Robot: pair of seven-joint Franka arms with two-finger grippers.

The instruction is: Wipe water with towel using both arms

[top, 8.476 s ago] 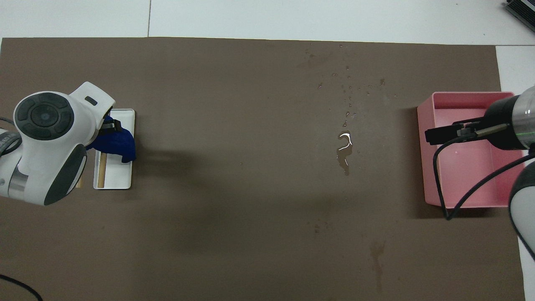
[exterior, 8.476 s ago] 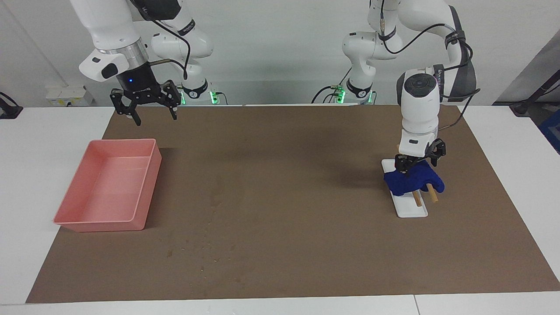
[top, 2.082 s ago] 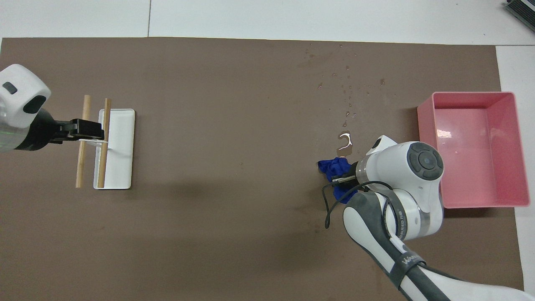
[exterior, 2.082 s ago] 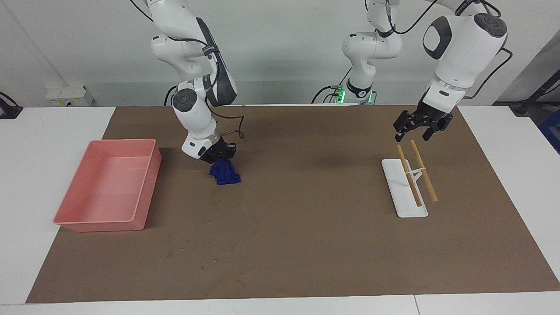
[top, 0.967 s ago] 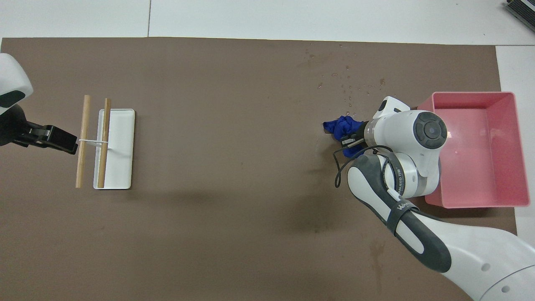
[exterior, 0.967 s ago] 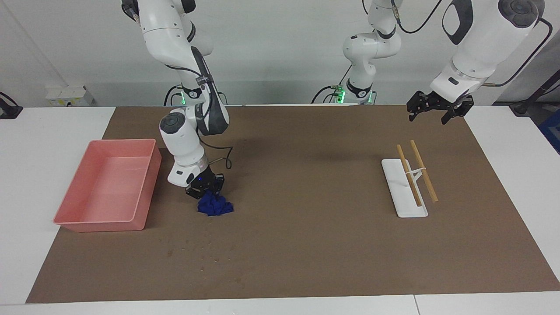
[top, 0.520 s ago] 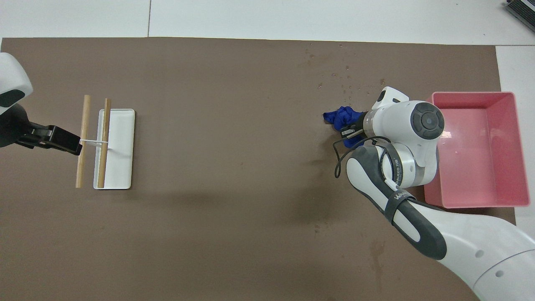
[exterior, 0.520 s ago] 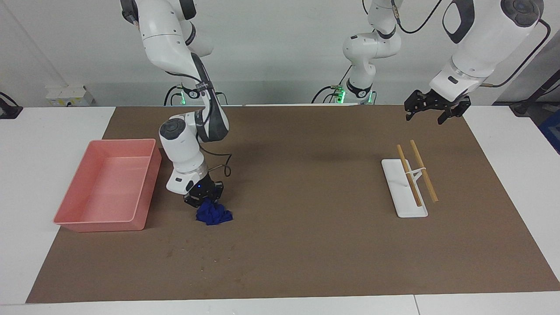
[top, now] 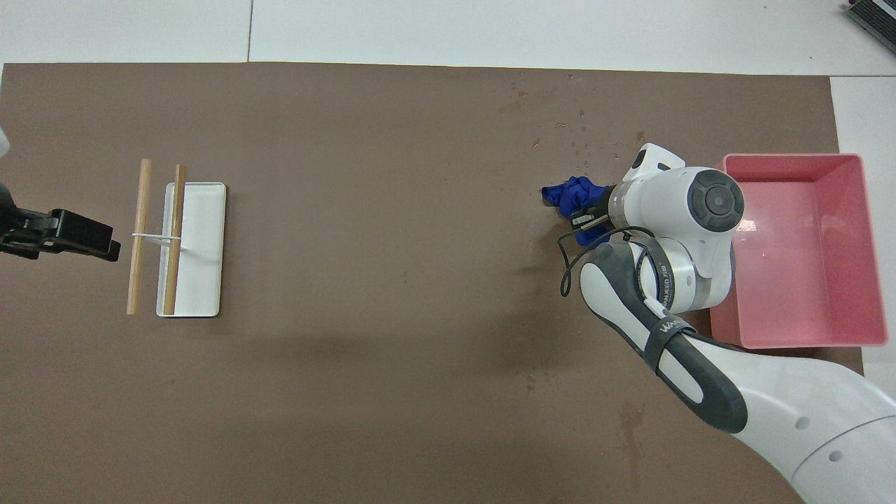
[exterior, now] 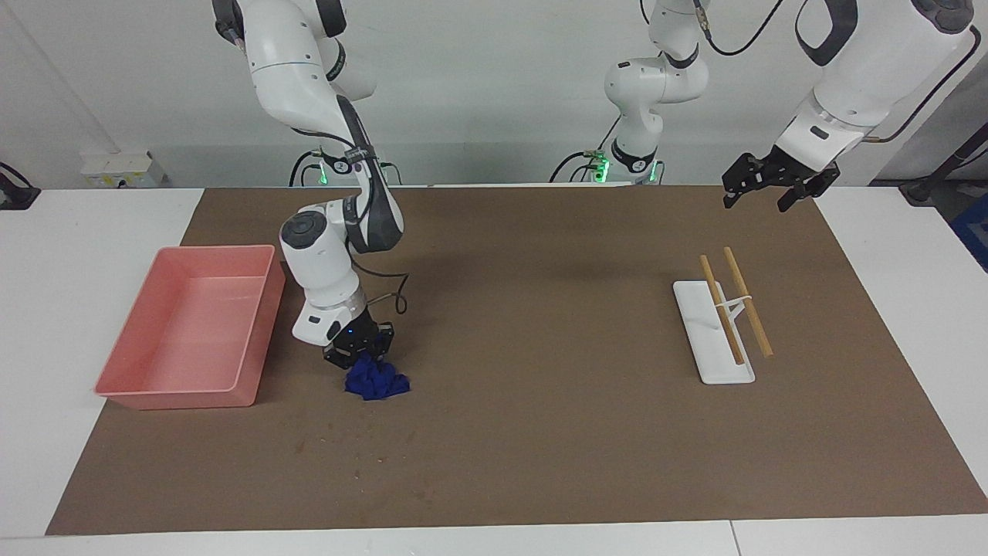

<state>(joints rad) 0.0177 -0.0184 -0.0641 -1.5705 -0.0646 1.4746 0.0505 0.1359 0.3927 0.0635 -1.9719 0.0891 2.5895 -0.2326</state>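
Two hands were mine. My right hand [exterior: 360, 357] was clamped on the towel [exterior: 377, 381], pressing it onto the mat [exterior: 540, 432] beside the tray [exterior: 255, 332]. Water [top: 584, 140] specks lay just farther from me than the towel. My left hand [exterior: 764, 185] hung spread wide, holding nothing, over the mat's near edge, just short of the rack [exterior: 714, 340] with two sticks [exterior: 747, 301].

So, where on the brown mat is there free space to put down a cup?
The wide middle of the mat, between the blue towel and the white rack, is bare. It is crowded at the pink tray: the right hand presses the towel beside it, with drops close by. The left hand hangs open over the mat's edge.
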